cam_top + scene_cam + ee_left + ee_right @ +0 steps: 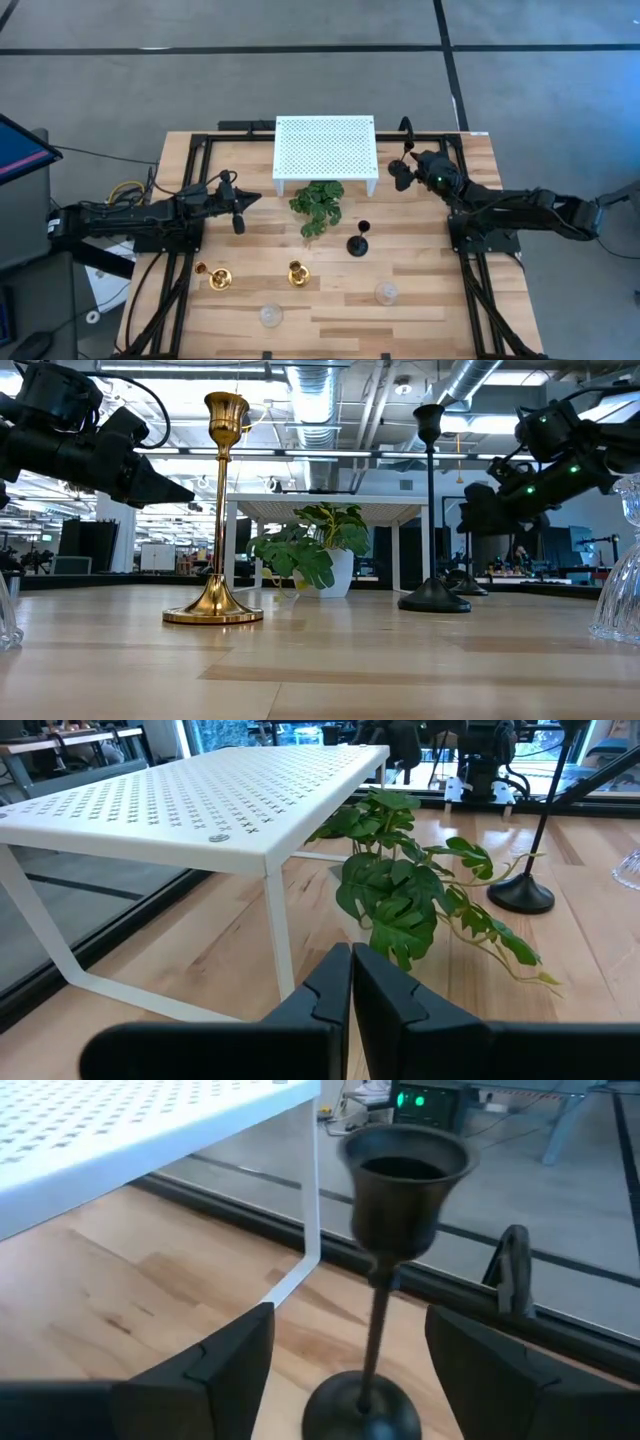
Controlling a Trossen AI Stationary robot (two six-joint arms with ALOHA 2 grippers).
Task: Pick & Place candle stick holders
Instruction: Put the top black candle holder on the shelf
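Black candle stick holder (385, 1230) upright between wide-open right pincer (365, 1355), seemingly untouched.

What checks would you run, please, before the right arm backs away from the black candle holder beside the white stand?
1. Right gripper open: ok, its fingers stand wide on either side of the stem.
2. Tall black candle holder standing upright on its base: ok in the right wrist view.
3. Fingers clear of the stem: ok, a gap shows on both sides.
4. Holder clear of the white stand: ok, it stands beside the stand's leg, apart from it.
5. Left gripper out of the way: ok, shut and empty, near the plant.
6. Other holders undisturbed: the second black holder and a gold holder stand upright; for the rest, cannot tell.
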